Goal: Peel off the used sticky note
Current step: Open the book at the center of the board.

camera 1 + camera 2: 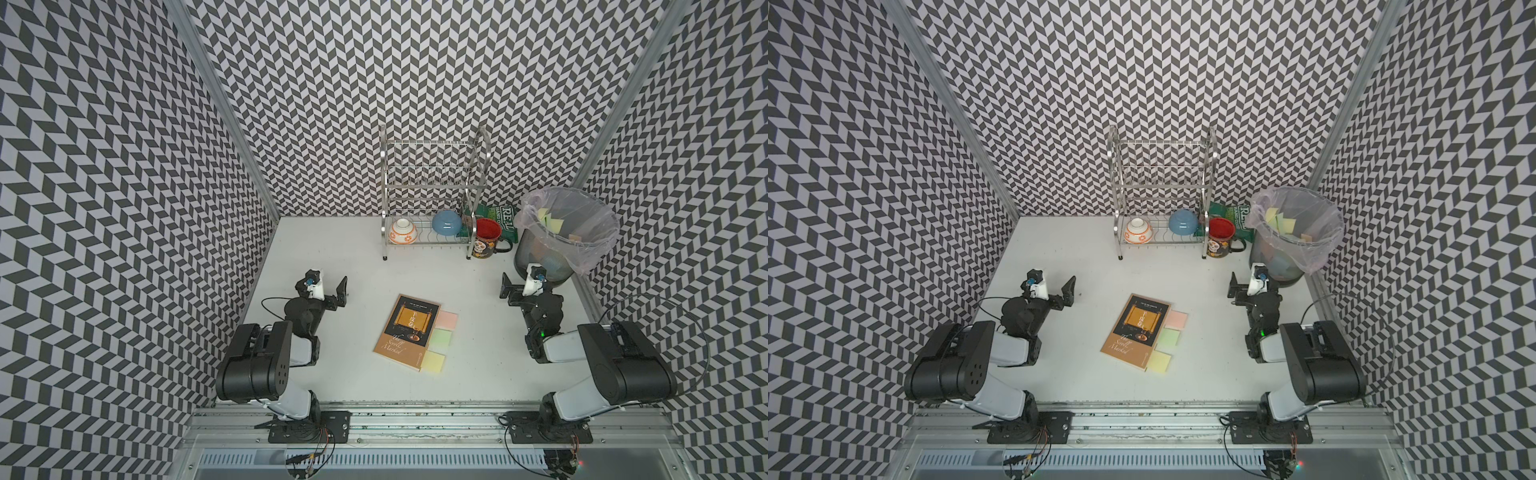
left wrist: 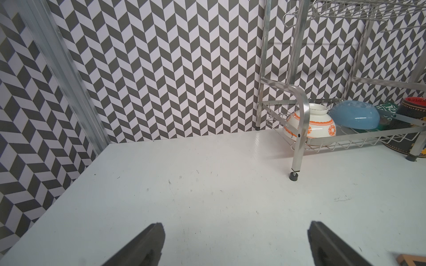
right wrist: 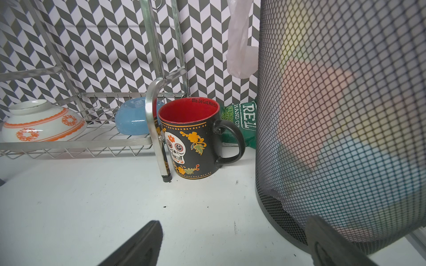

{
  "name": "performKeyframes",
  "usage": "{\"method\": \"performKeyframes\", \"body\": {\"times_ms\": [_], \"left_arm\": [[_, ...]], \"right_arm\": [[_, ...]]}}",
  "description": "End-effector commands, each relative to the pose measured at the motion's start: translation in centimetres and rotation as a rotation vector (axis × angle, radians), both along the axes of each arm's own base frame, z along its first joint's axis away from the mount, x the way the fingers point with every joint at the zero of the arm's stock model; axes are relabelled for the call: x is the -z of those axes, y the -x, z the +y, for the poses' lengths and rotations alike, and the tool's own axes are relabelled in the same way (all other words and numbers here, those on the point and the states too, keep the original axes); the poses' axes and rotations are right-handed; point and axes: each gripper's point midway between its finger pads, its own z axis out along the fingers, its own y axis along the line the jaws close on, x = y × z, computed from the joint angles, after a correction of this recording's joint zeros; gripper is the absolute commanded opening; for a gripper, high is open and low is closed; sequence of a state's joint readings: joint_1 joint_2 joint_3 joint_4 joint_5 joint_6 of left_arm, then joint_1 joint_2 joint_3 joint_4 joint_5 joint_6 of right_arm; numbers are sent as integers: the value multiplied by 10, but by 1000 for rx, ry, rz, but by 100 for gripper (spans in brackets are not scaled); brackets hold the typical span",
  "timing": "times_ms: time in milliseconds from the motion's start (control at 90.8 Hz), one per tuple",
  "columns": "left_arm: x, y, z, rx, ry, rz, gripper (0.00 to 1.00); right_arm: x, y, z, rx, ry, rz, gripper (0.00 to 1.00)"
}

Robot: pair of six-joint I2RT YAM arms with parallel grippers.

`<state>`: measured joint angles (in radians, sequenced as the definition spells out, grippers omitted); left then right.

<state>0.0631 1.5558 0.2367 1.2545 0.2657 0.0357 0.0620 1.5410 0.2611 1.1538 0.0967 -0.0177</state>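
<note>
Left gripper: jaws wide, empty, over bare table. Right gripper: jaws wide, empty (mesh bin just beside). Book between grippers, well apart from both. Pink note, green note, yellow note protrude along book edge on right gripper's side.

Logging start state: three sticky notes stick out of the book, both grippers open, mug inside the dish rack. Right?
No: the mug stands on the table beside the dish rack, not inside it, as the right wrist view shows. The rest holds.
</note>
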Motion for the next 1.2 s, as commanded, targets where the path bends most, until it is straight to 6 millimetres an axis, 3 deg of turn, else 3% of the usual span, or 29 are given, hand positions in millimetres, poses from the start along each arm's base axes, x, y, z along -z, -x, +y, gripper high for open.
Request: {"method": "performKeyframes", "body": {"times_ms": [0,198,286,330,408,496,540,650,771,848,991,1190], "left_arm": [[-8,-2,-1,1,-11,-30,100],[-22,-8,-1,10,-14,17,100],[-39,-8,-1,8,-42,46,100],[-52,-6,1,-7,-56,38,100],[-56,0,2,-8,-84,107,100],[-51,6,-4,46,-141,224,100],[-44,12,-10,92,-167,281,99],[-17,28,-29,209,-217,400,81],[19,46,-47,276,-293,535,61],[36,55,-59,308,-329,582,61],[59,59,-75,305,-419,624,63],[85,61,-93,340,-481,705,65]], "right_arm": [[-22,-4,-2,6,-11,-75,100],[-35,-11,1,8,2,-34,100],[-60,-8,1,40,-25,-17,100],[-77,-2,-2,60,-89,-26,100],[-93,6,-9,127,-290,4,100],[-81,16,-17,225,-548,68,100],[-78,16,0,116,-637,96,100],[-80,27,67,-218,-750,250,100],[-78,49,129,-358,-700,367,100],[-77,66,165,-469,-659,415,100],[-59,94,212,-645,-696,535,100],[-33,109,245,-711,-696,637,100]]}}
